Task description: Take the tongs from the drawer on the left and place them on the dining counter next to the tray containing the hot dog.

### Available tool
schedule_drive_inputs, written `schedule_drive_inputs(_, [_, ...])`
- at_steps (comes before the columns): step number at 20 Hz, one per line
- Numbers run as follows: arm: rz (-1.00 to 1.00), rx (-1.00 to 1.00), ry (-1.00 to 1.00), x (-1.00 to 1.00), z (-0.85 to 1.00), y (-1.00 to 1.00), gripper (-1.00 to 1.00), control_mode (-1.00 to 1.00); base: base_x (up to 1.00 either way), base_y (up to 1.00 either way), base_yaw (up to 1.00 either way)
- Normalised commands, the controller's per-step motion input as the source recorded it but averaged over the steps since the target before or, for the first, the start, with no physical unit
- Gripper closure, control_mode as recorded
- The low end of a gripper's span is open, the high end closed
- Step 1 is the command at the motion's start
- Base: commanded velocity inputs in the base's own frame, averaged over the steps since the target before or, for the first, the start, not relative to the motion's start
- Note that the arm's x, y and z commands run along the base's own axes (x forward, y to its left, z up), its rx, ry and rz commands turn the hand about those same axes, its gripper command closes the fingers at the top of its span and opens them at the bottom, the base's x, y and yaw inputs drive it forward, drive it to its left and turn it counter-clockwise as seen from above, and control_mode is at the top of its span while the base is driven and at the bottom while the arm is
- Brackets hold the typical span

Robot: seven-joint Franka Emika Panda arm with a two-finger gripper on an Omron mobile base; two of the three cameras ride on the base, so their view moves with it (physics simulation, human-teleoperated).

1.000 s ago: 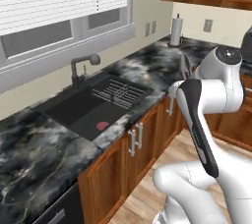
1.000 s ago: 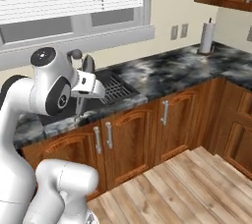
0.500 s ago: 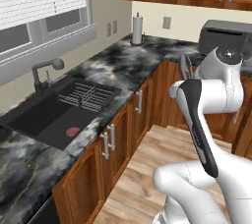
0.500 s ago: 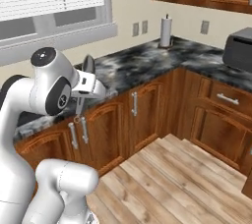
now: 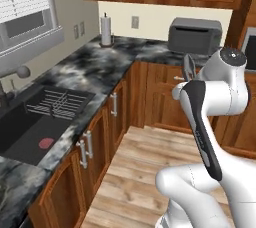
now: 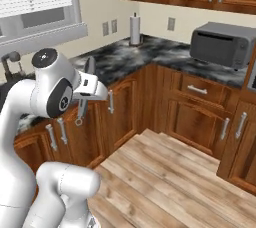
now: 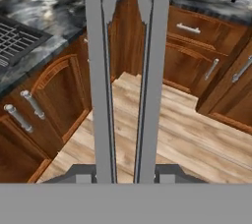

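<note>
The slim grey metal tongs are held in my gripper, which is shut on them; their two long arms run straight up the hand view, side by side. From the right base view the tongs hang steeply below the white hand, and the gripper sits in front of the lower cabinets. In the left base view one end of the tongs pokes up beside the arm's upper joint. The dining counter and the tray are out of view.
A marbled counter with a sink and a wire rack runs along the left. A paper towel roll and a grey microwave stand at the corner. Below the microwave is a shut drawer. Wooden floor lies open ahead.
The whole picture has swung: the sink has slid left, and the corner with the microwave has come into view, so the camera moved. The tongs stay in the gripper.
</note>
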Motion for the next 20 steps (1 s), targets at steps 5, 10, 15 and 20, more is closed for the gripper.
schedule_drive_inputs(5, [0.00, 0.00, 0.00, 0.00, 0.00, 0.00, 1.00, 1.00, -0.18, -0.28, -0.30])
schedule_drive_inputs(10, [0.00, 0.00, 0.00, 0.00, 0.00, 0.00, 1.00, 1.00, -0.16, -0.21, -0.28])
schedule_drive_inputs(15, [0.00, 0.00, 0.00, 0.00, 0.00, 0.00, 1.00, 1.00, -0.16, -0.21, -0.28])
schedule_drive_inputs(20, [0.00, 0.00, 0.00, 0.00, 0.00, 0.00, 1.00, 1.00, -0.18, -0.19, -0.28])
